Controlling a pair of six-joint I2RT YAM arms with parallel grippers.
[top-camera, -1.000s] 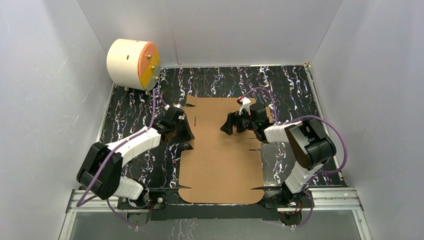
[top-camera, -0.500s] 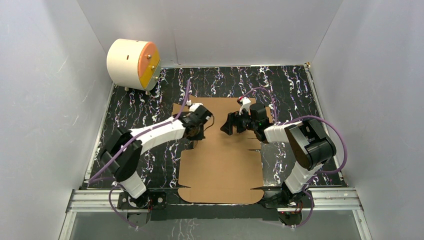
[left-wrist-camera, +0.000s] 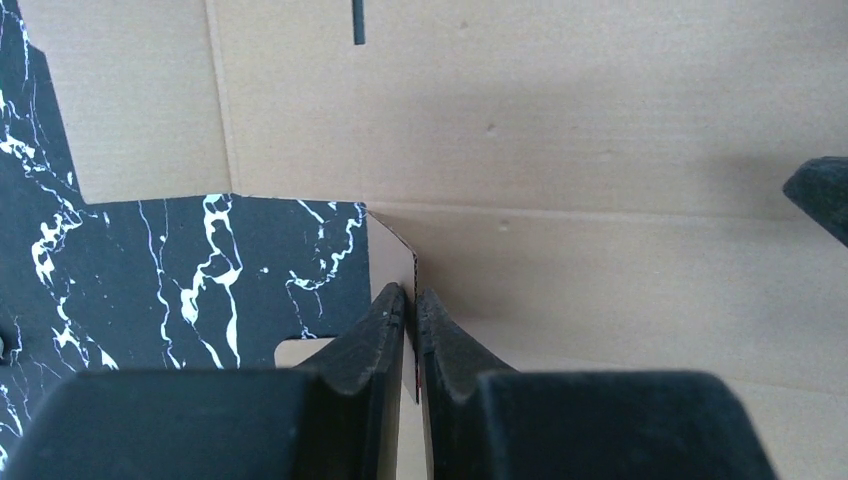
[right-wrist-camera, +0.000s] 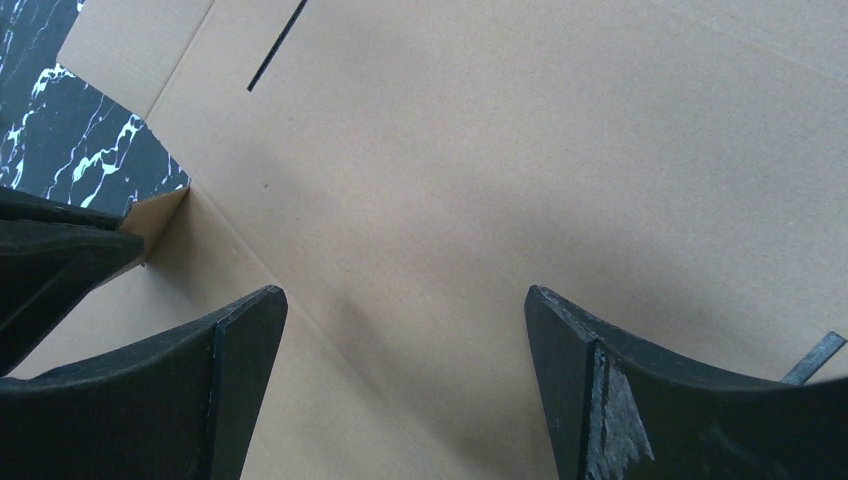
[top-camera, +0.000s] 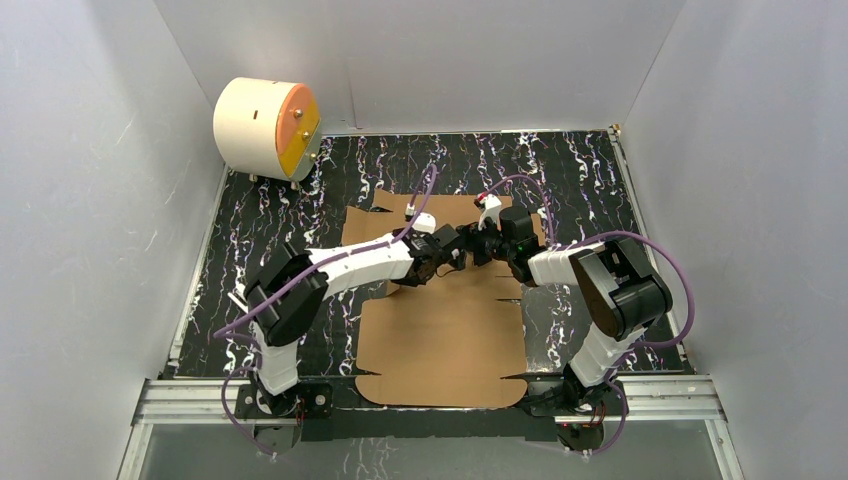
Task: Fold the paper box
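Note:
The paper box [top-camera: 440, 340] is a flat brown die-cut cardboard sheet lying in the middle of the table. My left gripper [top-camera: 447, 258] reaches over its upper middle. In the left wrist view this gripper [left-wrist-camera: 410, 295] is shut on a thin, raised cardboard flap [left-wrist-camera: 392, 250], edge-on between the pads. My right gripper [top-camera: 468, 247] hovers just right of it, nose to nose. The right wrist view shows the right gripper [right-wrist-camera: 400, 300] wide open above bare cardboard [right-wrist-camera: 480, 150], with nothing between its fingers. The left gripper's fingers [right-wrist-camera: 50, 250] show at that view's left edge.
A cream cylinder with an orange face [top-camera: 265, 127] stands at the back left corner. The black marbled tabletop [top-camera: 560, 170] is boxed in by white walls on three sides. A metal rail [top-camera: 440, 400] with the arm bases runs along the near edge.
My left arm has swung right, turning its hand almost on the spot, and its gripper has shut on the flap. The right arm has stayed still and open.

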